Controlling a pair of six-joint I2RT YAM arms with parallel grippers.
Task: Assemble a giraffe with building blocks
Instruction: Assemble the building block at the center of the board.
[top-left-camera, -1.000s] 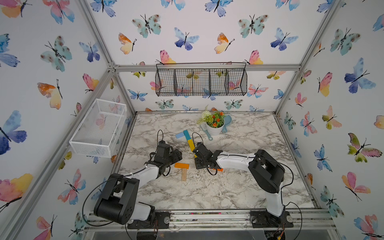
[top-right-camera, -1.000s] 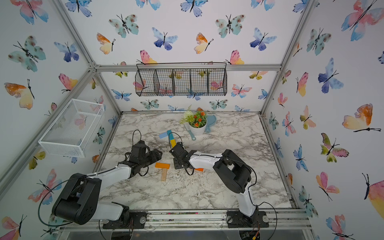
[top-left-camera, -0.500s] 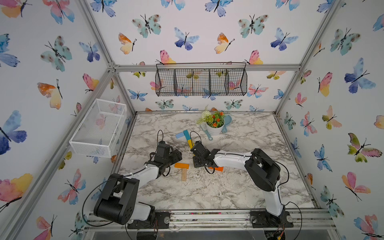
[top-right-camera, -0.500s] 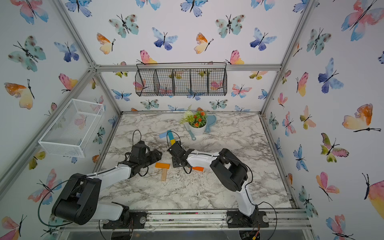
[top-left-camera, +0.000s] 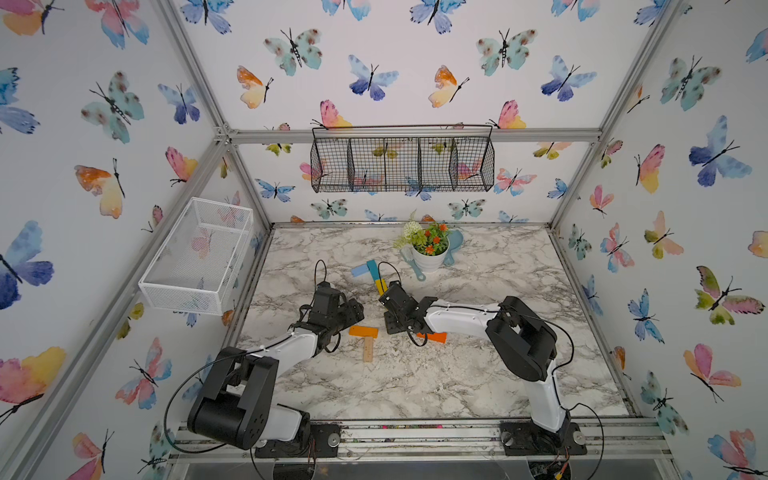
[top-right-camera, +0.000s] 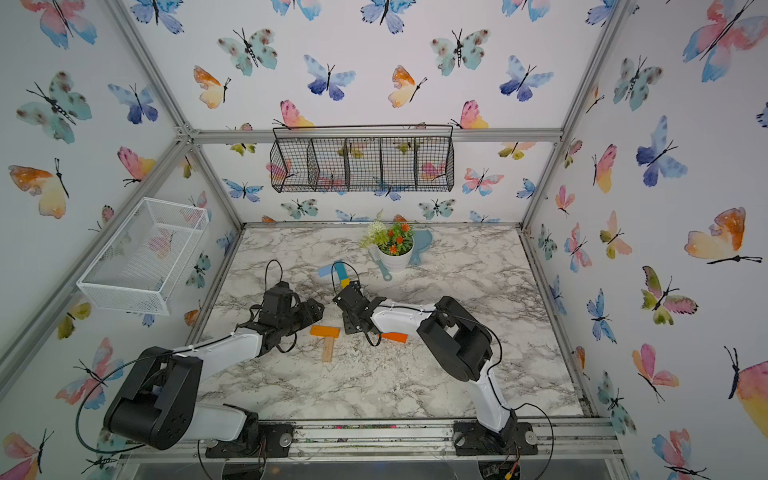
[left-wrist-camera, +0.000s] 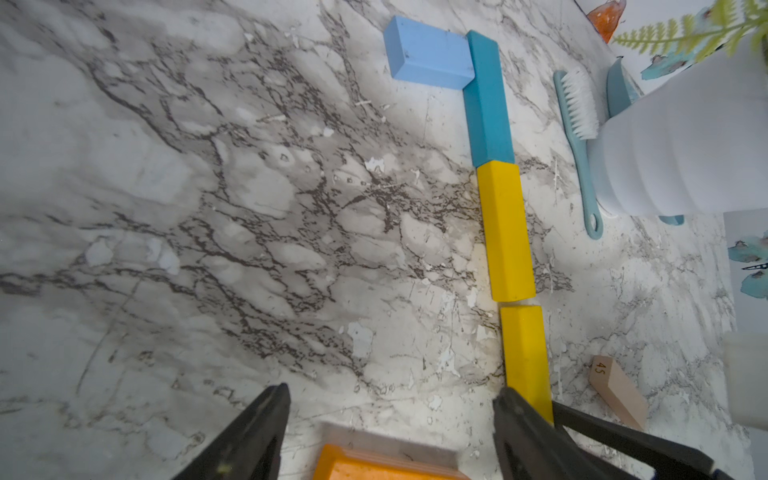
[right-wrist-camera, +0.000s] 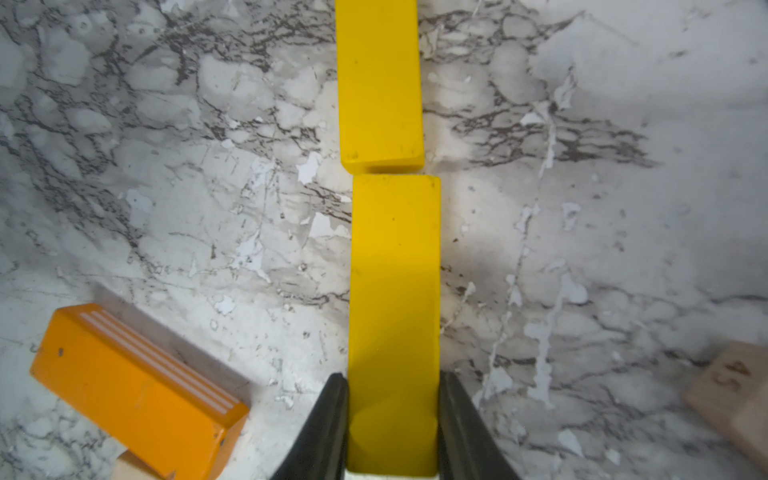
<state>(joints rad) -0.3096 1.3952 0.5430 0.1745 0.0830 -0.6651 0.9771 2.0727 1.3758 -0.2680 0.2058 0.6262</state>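
right fingers (right-wrist-camera: 328, 424) clamp yellow block (right-wrist-camera: 395, 270) at its end, across long sides | left fingers (left-wrist-camera: 249, 432) wide, empty | block probably light, rigid, smooth; best gripped mid-length on flat sides

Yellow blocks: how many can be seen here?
2. One yellow block lies at the end of the teal block; the other yellow block follows in line, slightly offset, gripped by the right tool. Others may be hidden.
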